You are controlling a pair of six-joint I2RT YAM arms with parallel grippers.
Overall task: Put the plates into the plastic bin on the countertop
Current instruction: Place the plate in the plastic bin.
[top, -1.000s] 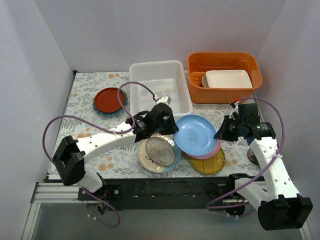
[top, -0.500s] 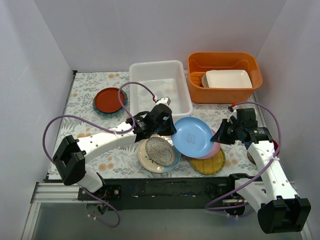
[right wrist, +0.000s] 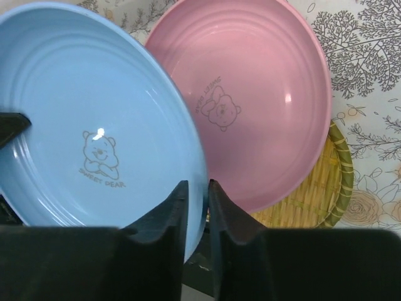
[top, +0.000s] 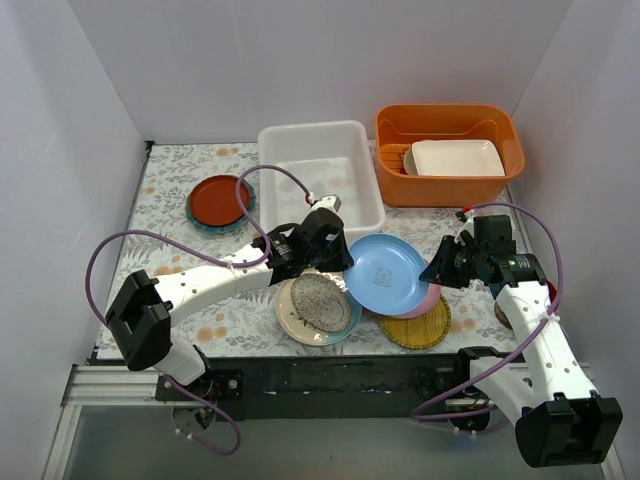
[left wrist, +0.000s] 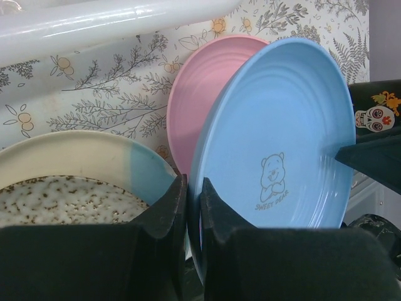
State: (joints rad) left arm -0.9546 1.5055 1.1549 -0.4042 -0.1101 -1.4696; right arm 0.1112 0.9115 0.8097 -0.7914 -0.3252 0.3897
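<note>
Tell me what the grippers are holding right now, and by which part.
Only the left gripper holds the light blue plate by its rim: the left gripper pinches the left edge, the right gripper is letting go of the opposite edge.

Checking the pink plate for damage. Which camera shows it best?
Right wrist: the pink plate lies almost fully exposed, only its left edge behind the light blue plate. Left wrist shows roughly half; top external only a sliver.

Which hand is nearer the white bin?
Left. The left hand is close by the bin's near wall; the right hand sits farther right, across the blue plate.
</note>
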